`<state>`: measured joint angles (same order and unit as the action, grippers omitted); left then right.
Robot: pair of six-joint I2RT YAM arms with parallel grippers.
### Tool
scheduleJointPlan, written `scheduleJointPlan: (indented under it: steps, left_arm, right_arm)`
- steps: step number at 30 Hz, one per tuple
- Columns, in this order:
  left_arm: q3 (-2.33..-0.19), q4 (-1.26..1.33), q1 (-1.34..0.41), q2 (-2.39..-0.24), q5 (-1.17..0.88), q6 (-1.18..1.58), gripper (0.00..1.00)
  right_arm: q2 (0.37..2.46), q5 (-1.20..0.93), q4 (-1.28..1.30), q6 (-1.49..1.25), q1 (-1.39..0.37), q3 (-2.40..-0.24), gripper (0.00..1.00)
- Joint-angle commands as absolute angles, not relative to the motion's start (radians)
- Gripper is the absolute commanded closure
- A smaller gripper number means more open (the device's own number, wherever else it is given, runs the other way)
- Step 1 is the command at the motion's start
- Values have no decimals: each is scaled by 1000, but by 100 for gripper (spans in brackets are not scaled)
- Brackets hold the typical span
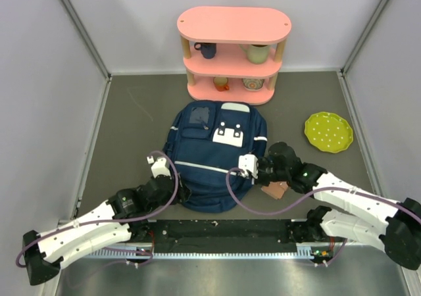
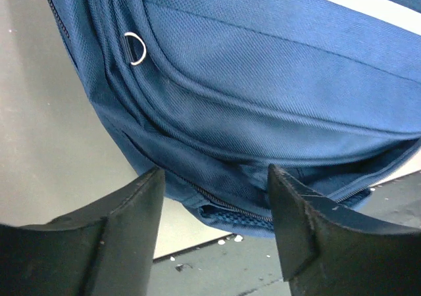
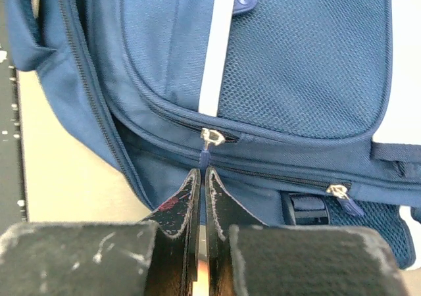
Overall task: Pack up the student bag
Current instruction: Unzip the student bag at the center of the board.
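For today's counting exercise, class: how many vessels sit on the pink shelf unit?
4: dark blue mug, middle tier left; pale green mug, middle tier right; orange cup, bottom left; patterned bowl, bottom right. Others may be hidden.

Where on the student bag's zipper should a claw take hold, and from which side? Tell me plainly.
Pinch the dark pull tab below the silver slider, not the slider: it is thin and points off the student bag toward the right arm's side. Come from that side, one finger on each face. The right claw is shut on it so.
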<state>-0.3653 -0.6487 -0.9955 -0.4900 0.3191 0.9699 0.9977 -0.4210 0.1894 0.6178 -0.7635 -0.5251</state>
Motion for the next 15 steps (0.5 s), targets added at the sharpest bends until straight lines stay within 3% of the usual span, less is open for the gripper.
scheduleJointPlan:
  steps: [1,5,12,14,15]
  left_arm:
    - [-348,-519,-992,-543,278,971,40]
    - [-348,-456,-992,-578,244,962,60]
    - [-356,-457,-992,-588,245,953,65]
    - [-359,-494,-992,-577,261,957,65]
    - [-359,-506,-992,-563,282,965,65]
  right_arm:
    - [943,-517,201,523,-844,-543,100]
    - [959,-468,146,450,-913,-520,100]
    - [977,-275,74,379,-945,-488,100]
    - [950,-132,40,365,-943,-482,87]
    - [934,-103,22,351,-942,-474,71]
